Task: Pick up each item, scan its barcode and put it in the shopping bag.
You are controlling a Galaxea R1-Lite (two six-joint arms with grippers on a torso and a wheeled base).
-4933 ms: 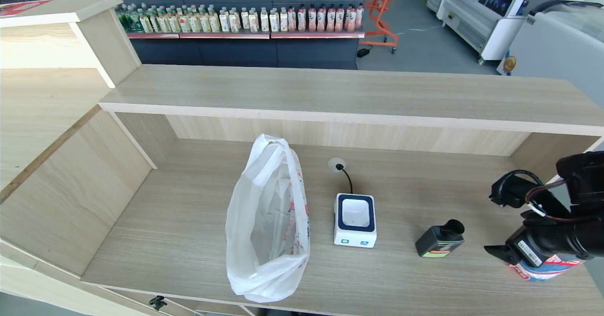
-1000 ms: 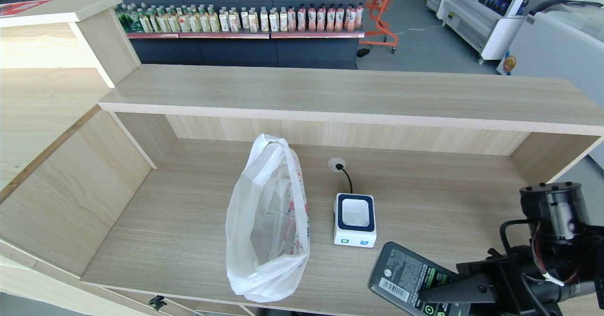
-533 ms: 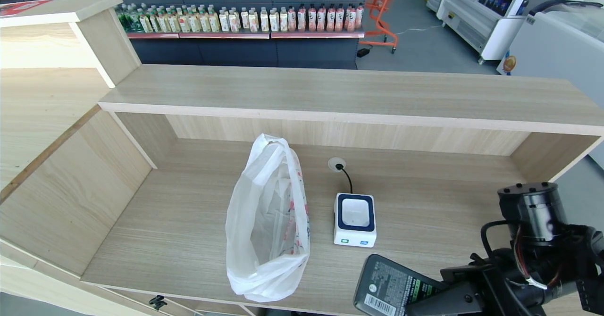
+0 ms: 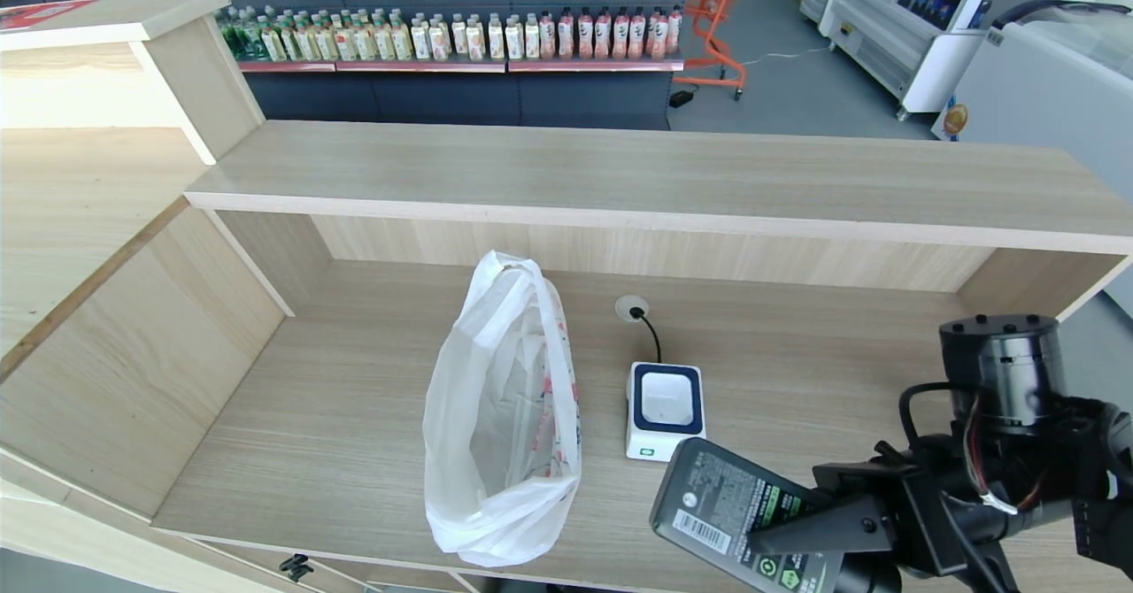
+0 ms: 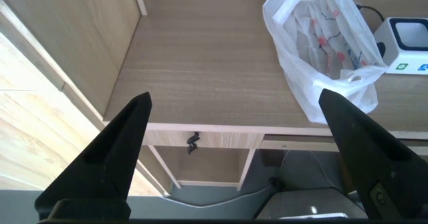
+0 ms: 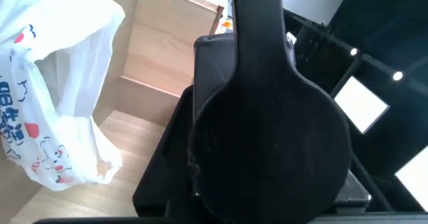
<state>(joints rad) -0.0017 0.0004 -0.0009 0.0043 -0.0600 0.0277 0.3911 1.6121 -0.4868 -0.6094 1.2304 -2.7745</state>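
- Left gripper (image 5: 234,103) – fingers spread wide, nothing between them; it hangs off the near left edge of the pale wood-grain counter (image 4: 336,416).
- Thin white plastic shopping bag (image 4: 500,416) with red and blue print stands on the counter, left of centre, mouth open upward, sides slumped. It also shows in the left wrist view (image 5: 328,50) and the right wrist view (image 6: 53,97).
- Small white box scanner with a dark blue frame around its window (image 4: 666,409) sits just right of the bag, apart from it. A black cable (image 4: 652,335) runs from its back to a round port in the counter.
- Flat dark grey plastic bottle (image 4: 735,513) – held off the counter at the near edge, just right of the scanner. Its printed back and white barcode sticker face up.
- Right gripper (image 4: 819,531) is pinching the bottle by its right end, arm coming in from the right.
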